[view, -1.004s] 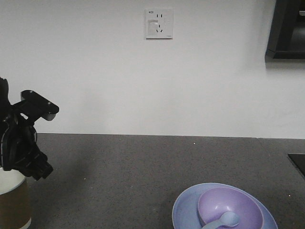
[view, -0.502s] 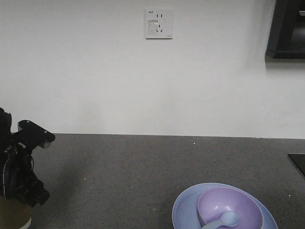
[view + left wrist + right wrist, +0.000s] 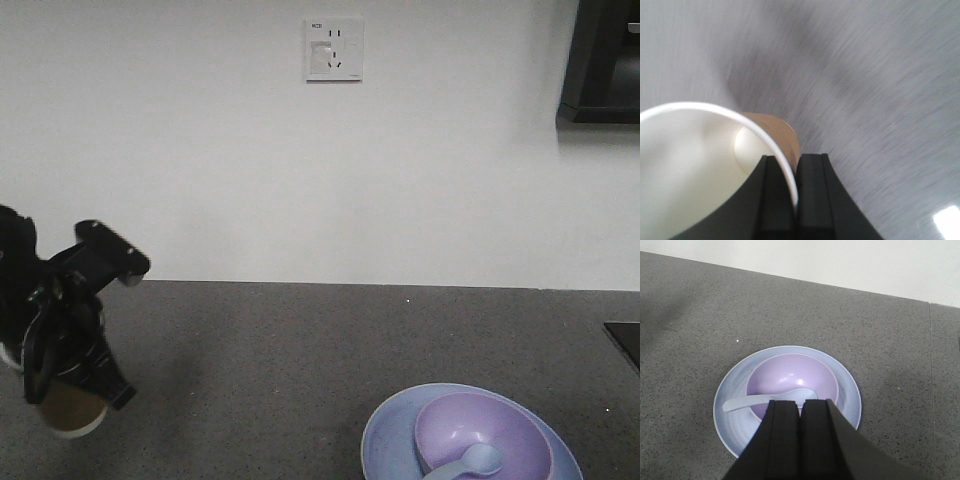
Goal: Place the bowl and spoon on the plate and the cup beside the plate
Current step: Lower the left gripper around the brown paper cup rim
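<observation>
Now the cup [image 3: 68, 408] is carried by the left gripper [image 3: 795, 200]: its fingers [image 3: 812, 195] are pinched on the white rim, one inside the wall and one outside. In the front view the cup is seen lifted off the counter [image 3: 300, 350] and tilted, well to the left of the plate [image 3: 390, 440], with its upper part partly hidden behind the black arm. The blur in the left wrist view suggests that the arm is in motion. The bowl [image 3: 792, 382] is placed on the plate, and the spoon [image 3: 765, 400] is laid in the bowl with its handle over the rim toward the left of the plate. So the first part of the task is judged as done, and the step in hand is the transport of the cup.

For the next move, the cup must be brought just beside the plate, turned upright, lowered until its base is flat on the counter, and only then released. Care is needed that the plate is not pushed.

The right gripper [image 3: 800, 440] is held up and back, short of the plate, its fingers pressed together on nothing.

The counter is dark grey speckled stone. Behind the plate a white wall is seen, with a socket [image 3: 333, 48], and a dark cabinet [image 3: 600, 60] is at the upper right.
</observation>
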{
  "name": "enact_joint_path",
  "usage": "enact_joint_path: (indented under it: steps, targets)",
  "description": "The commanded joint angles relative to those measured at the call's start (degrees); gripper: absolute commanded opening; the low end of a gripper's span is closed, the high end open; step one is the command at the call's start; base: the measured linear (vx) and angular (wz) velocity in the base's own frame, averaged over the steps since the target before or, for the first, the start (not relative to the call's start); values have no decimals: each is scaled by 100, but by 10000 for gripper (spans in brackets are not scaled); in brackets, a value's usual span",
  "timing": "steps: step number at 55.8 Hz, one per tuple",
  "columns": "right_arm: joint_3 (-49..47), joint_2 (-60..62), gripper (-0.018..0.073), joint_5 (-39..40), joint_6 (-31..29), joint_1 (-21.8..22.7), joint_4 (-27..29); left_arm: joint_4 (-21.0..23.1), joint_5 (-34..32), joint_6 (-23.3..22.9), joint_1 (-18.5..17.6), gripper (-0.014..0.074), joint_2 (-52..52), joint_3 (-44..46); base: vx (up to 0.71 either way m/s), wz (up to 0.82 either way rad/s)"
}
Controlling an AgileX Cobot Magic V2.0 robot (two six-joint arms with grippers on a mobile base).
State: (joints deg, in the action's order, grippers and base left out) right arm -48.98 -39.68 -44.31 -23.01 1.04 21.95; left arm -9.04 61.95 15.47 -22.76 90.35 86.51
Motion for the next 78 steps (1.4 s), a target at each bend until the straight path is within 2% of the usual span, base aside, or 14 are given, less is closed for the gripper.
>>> enact_joint_path:
  steps: [1, 7, 15, 30, 39, 55, 64, 78]
  targets:
    - [-150, 5, -8, 396, -22, -4, 101, 345, -296, 234, -534, -7, -240, 544, 0, 0]
    - [-150, 5, -8, 396, -28, -4, 101, 551, -354, 246, -1063, -6, -37, 897, 0, 0]
    - [-150, 5, -8, 391, -28, -4, 76, 676, -348, 246, -1591, -6, 364, 1230, 0, 0]
    - [-150, 5, -8, 385, -33, -4, 63, 757, -357, 235, -2185, -6, 949, 1471, 0, 0]
    - [-150, 5, -8, 390, -32, -4, 56, 815, -334, 235, -2329, -6, 1124, 1471, 0, 0]
    - [-150, 5, -8, 384, -41, -10, 56, 822, -310, 235, -2324, 19, 1151, 1471, 0, 0]
    - [-150, 5, -8, 325, -39, -10, 56, 843, -231, 235, -2324, 113, 1231, 1471, 0, 0]
    - [-150, 5, -8, 299, -39, -10, 56, 862, -142, 180, -2324, 333, 1357, 1471, 0, 0]
